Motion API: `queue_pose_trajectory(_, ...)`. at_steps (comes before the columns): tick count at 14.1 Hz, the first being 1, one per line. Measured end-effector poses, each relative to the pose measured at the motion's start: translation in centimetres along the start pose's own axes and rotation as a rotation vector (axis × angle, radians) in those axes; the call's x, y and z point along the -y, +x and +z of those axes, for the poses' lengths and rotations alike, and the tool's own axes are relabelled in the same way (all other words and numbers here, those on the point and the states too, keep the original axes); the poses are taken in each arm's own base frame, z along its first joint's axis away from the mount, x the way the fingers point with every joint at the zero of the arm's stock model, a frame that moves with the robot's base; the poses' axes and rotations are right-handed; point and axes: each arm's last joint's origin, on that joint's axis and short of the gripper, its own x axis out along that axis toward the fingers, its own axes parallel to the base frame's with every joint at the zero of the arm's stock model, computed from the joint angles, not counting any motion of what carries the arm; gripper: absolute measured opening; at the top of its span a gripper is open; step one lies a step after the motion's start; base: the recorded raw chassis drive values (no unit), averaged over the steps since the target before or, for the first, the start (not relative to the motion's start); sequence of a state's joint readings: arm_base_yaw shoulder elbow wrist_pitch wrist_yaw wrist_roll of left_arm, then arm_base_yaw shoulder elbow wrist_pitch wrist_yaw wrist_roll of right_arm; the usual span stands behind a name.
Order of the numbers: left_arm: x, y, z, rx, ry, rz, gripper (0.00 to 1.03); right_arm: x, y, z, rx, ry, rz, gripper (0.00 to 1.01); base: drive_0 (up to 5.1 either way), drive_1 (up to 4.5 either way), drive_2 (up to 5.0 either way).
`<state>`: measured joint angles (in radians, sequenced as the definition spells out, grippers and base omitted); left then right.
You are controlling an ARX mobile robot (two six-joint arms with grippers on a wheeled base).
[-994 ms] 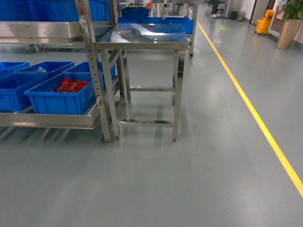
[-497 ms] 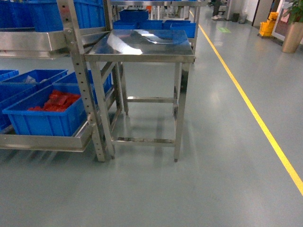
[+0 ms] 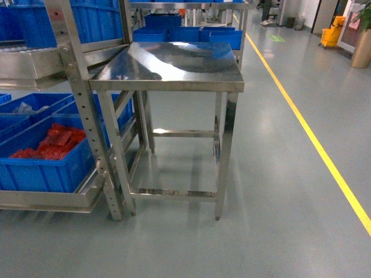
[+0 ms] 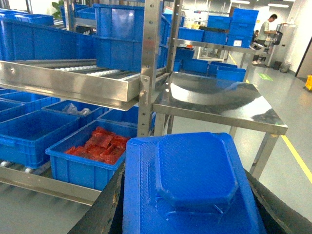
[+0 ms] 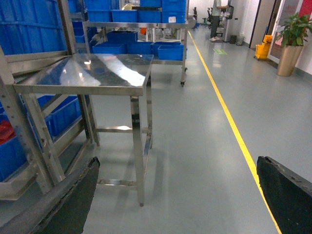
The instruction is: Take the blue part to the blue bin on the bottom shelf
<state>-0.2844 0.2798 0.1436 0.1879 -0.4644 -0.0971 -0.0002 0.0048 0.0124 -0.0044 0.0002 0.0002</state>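
Left claw point(image 4: 187, 214) grips the blue part point(image 4: 187, 187) for carrying, I judge, toward the bottom shelf point(image 3: 43, 200) at left, while my right claw point(image 5: 175, 195) hangs open.

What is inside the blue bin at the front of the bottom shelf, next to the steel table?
The blue bin on the bottom shelf holds a pile of red parts. Its own front wall hides the lower part of the pile and the bin's floor.
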Motion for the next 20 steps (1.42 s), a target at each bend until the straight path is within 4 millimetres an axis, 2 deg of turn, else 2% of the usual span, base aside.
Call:
queue_pose_trajectory(12, -0.01, 0.0, -0.02, -0.001, 0.0, 0.003, 0.43, 0.0, 0.0, -0.01, -0.002, 0.0, 0.001, 0.98, 0.0, 4.14, -4.1)
queue_pose_trajectory(17, 0.01, 0.03, -0.1, -0.006, 0.002, -0.001, 0.43, 0.0, 0.0, 0.01, 0.001, 0.0, 0.0, 0.98, 0.0, 0.0, 0.0)
queue_pose_trajectory(20, 0.01, 0.01, -0.06, -0.002, 0.001, -0.005, 0.43, 0.0, 0.0, -0.02, -0.002, 0.0, -0.001, 0.98, -4.9, 2.43, 2.4)
